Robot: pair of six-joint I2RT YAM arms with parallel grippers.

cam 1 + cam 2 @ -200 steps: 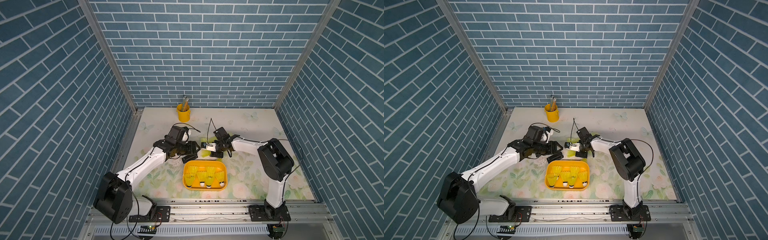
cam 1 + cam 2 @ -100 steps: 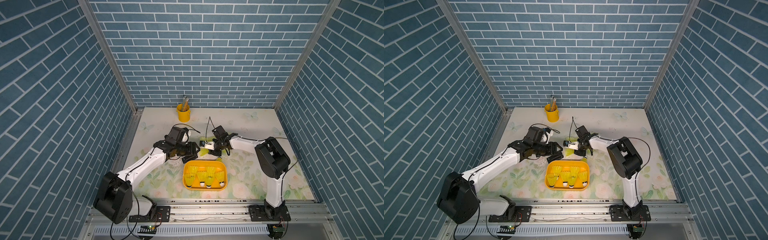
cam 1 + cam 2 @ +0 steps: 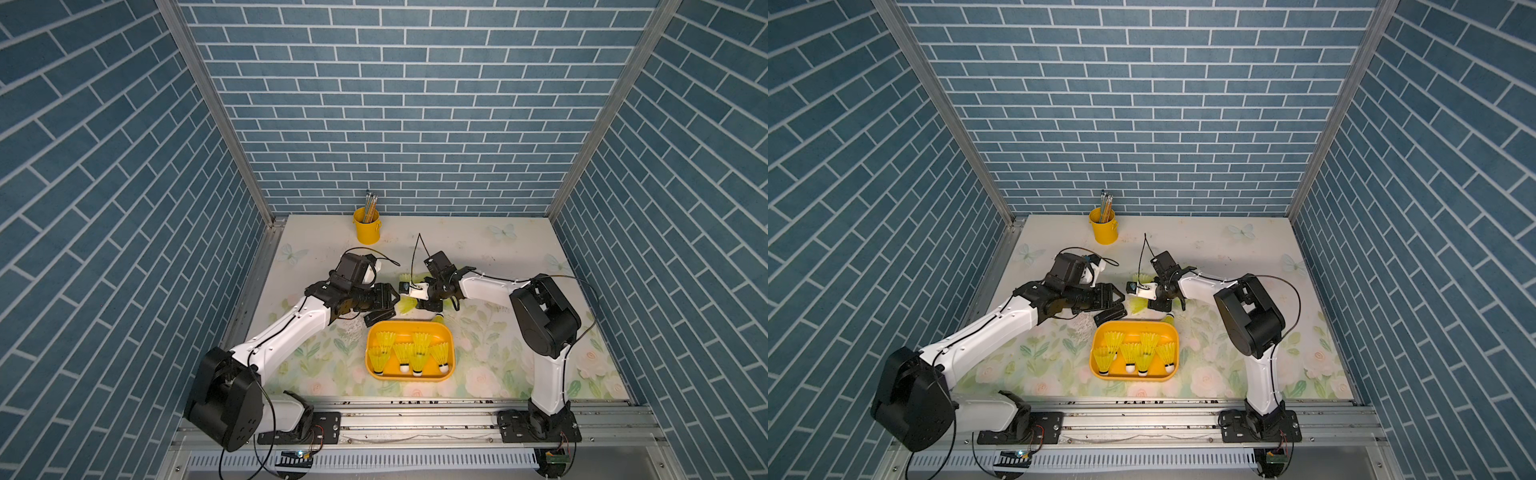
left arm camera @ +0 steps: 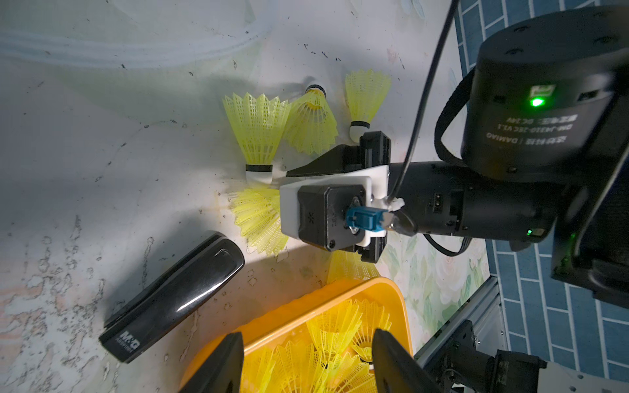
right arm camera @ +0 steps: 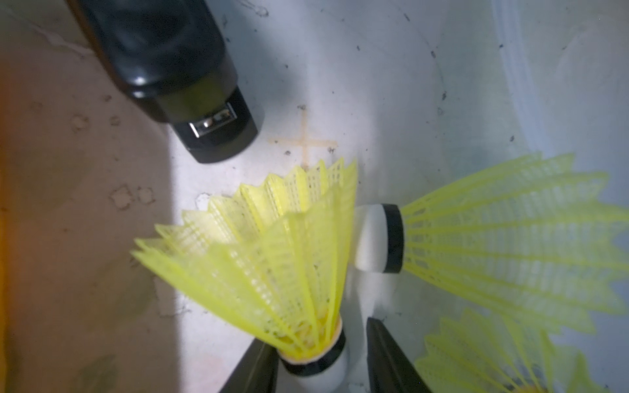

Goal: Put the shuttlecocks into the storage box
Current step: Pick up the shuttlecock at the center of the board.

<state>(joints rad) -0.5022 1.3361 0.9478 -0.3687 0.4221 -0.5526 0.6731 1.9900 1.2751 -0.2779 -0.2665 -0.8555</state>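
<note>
**Q:** What do the containers hold?

**A:** The shallow orange-yellow box sits toward the front of the flowered surface. It holds about half a dozen shuttlecocks, packed close together, white tips toward the front. The round yellow bucket by the back wall holds pencils.

**Q:** And outside the box?

**A:** Several loose shuttlecocks lie just behind it, between the two arms. Each has a neon yellow-green mesh skirt with a zigzag edge, a thin black band and a rounded white tip. A black stapler lies just beside the box's far left corner.

**Q:** How do the jaws stand?

**A:** Those of the right arm are partly open astride the white tip of one loose shuttlecock. One jaw meets the tip and a narrow gap shows at the other. Those of the left arm are spread apart and empty, near the box's far left corner.
</note>
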